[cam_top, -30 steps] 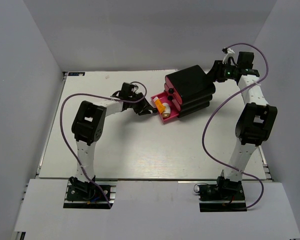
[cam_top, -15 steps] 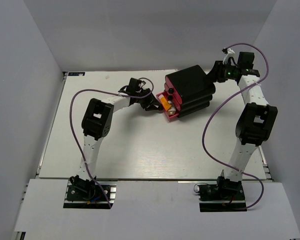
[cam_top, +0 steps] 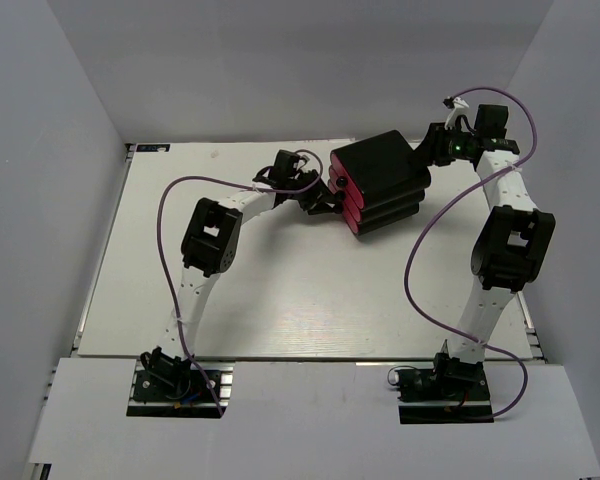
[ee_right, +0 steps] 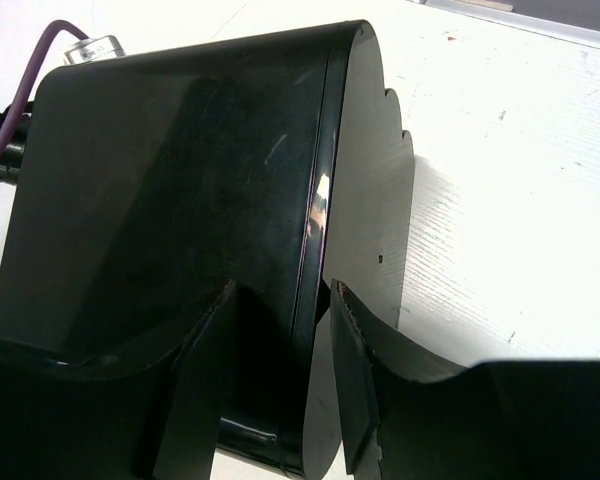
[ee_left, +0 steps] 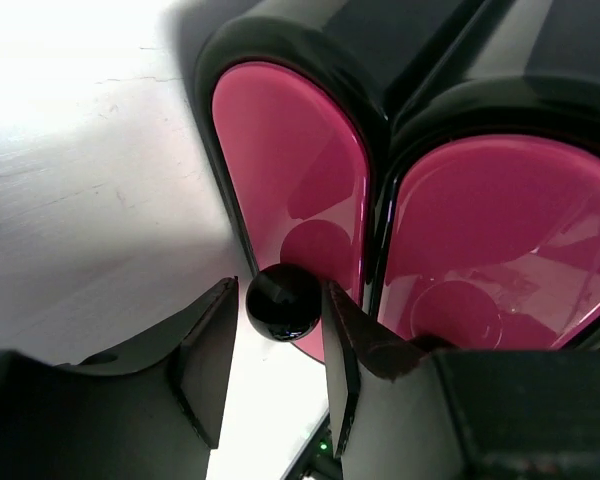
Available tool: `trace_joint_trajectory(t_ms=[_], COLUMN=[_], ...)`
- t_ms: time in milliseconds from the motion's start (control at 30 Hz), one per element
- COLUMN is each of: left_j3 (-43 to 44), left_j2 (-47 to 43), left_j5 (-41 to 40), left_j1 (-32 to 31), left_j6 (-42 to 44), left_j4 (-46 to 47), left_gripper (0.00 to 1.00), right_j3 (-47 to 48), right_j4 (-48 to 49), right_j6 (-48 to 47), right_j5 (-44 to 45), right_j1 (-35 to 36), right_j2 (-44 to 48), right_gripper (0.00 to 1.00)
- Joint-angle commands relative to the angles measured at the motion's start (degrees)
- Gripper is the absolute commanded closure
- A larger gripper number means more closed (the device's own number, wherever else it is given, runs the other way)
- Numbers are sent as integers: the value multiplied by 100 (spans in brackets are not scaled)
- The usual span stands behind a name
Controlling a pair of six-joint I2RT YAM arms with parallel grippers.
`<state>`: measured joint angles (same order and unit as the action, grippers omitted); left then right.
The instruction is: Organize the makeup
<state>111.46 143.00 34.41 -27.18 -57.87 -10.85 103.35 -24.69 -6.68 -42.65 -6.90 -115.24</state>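
Whereas one second ago the lowest pink plastic drawer stood pulled out toward 8 o'clock, with an orange tube and a white-tan piece lying open in it, the drawer is now pushed fully home. Its glossy pink front [ee_left: 298, 170] sits flush in the black glossy box [cam_top: 385, 168] with rounded corners, which stands at about 1 o'clock on the white table [cam_top: 260, 300]. The left gripper [cam_top: 323, 197] has travelled with the drawer and is at the 9 o'clock side of the box. In the left wrist view its two black fingers [ee_left: 205, 350] are closed on the small round black knob [ee_left: 283, 301] of that drawer, which fills the gap between them. The right gripper [cam_top: 428, 150] is at the 2 o'clock corner of the box, and its jaws stand on both sides of the rear upper edge. I cannot tell if they really press on it or only steady it. I judge that this part of the task is almost finished: the makeup is put away, and only the release of the knob remains. The makeup itself is now hidden inside the closed drawer, so no view can confirm how it lies. The second pink front [ee_left: 500, 230] is cut off at 3 o'clock of the wrist view, and what the other drawers contain is not possible to see.
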Motion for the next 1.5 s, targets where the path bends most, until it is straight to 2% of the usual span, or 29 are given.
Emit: trace_joint_trajectory(t_ms=[0,100,200,267,333,400,433,467,567,733,867,967,1033,1100,1133,1200,1233,1300,1400,1467], left_j3=[122,52,-106,-264,-589,-1070,-1248,-1406,-1864,-2382,-2831,-2954,-2928,-2762,-2665,-2340,-2218,-1728,-1085,-951], left_j2=[79,44,-78,-175,-412,-771,-930,-1080,-1564,-2274,-2742,-2708,-2489,-2286,-2172,-1812,-1698,-1339,-864,-704], left_j5=[-102,-93,-145,-189,-268,-409,-505,-671,-857,-1165,-1086,-832,-682,-647,-612,-559,-559,-585,-603,-603], left_j1=[-59,-59,-59,-59,10,81,142,221,353,591,784,784,732,652,600,539,538,468,354,301], left_j6=[-84,-84,-58,-67,-84,-128,-128,-137,-137,-76,38,74,48,30,21,-67,-102,-93,-102,-233], left_j4=[21,30,22,48,101,205,258,294,338,329,565,663,707,672,620,593,515,330,31,56], left_gripper=[51,51,51,50,46,37,33,26,17,14,14,22,35,50,65,77,87,91,91,92], right_j3=[-113,-122,-96,-70,-8,36,62,71,115,54,-349,-508,-588,-701,-737,-833,-851,-878,-878,-869], right_j4=[-537,-537,-511,-511,-493,-423,-379,-335,-195,-124,-36,-123,-142,-133,-124,-106,-106,-98,-63,-45], right_j6=[17,17,-9,-9,-35,8,26,52,123,-17,-263,-351,-343,-317,-308,-308,-308,-317,-282,-273], right_j5=[-489,-455,-402,-314,-200,-77,19,81,248,442,407,258,161,91,64,-14,-24,-67,-103,-103], right_j1=[232,233,197,163,154,75,57,-30,-163,-400,-506,-506,-497,-506,-497,-488,-488,-488,-471,-470], right_j2=[37,45,63,81,124,195,221,282,388,643,1038,1100,1118,1127,1144,1170,1188,1188,1144,1118], right_gripper=[53,51,45,38,25,13,11,11,11,11,11,11,12,19,22,29,31,35,39,40])
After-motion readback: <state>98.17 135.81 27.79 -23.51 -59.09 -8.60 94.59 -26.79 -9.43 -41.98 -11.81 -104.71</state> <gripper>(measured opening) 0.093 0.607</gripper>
